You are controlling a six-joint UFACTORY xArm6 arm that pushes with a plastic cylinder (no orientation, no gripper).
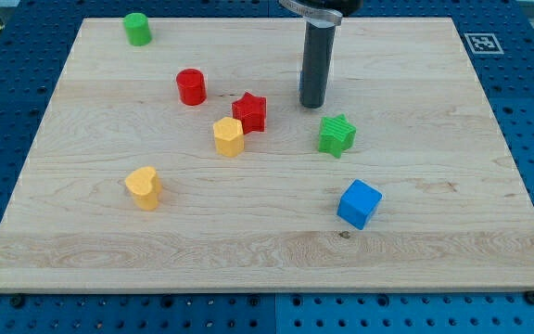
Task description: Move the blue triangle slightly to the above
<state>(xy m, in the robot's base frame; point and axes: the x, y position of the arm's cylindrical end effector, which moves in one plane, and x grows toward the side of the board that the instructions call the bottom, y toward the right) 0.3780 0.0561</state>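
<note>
The only blue block I see in full is a blue cube-like block [359, 204] at the lower right of the wooden board [267, 269]; another is mostly hidden behind my tip, and no clear blue triangle shows. My tip [311, 104] rests on the board near the top centre, well above the blue cube-like block. It is just right of the red star [249, 112] and above-left of the green star [336, 135].
A red cylinder [191, 86] sits left of the red star. A yellow hexagon-like block [229, 136] touches the red star's lower left. A yellow heart [144, 186] lies at lower left. A green cylinder [137, 29] sits at the top left.
</note>
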